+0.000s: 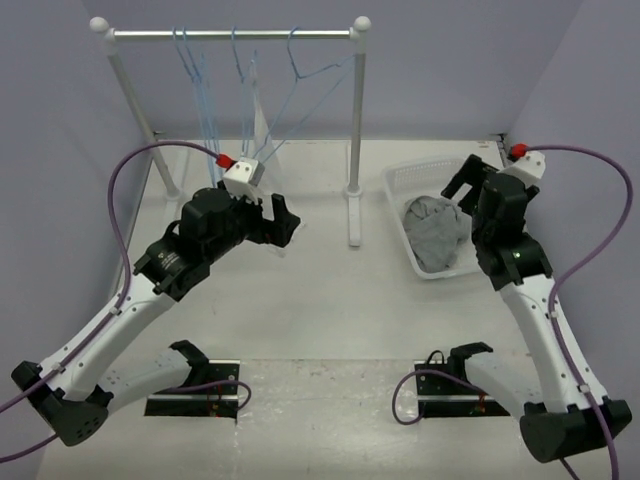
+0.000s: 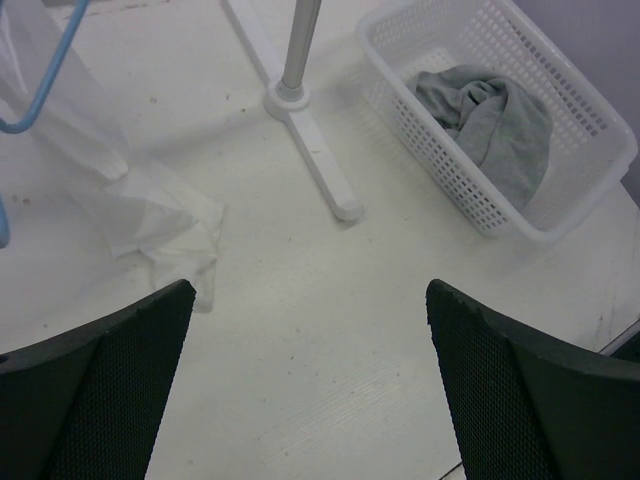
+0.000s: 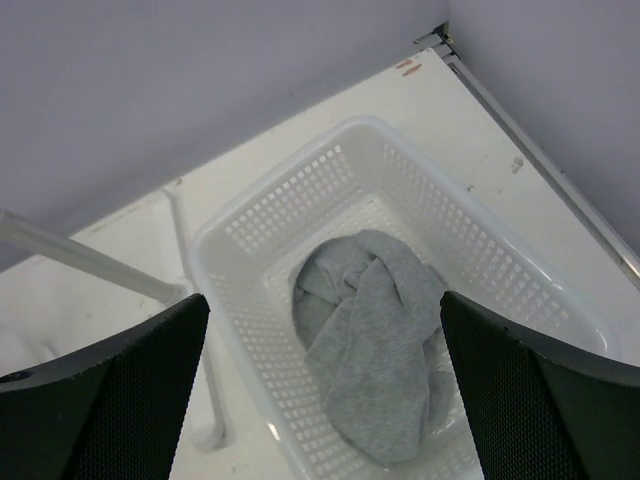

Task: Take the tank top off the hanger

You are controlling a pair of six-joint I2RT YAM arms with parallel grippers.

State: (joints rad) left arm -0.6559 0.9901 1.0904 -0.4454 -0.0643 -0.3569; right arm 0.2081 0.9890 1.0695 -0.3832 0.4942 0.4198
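No text, label, brand or number could be read in any view. Two small orange marks [image 3: 408, 68] stood on the tabletop [image 3: 475, 140] at about 1 o'clock from the basket [image 3: 290, 200]. They were too small to tell whether they were writing.
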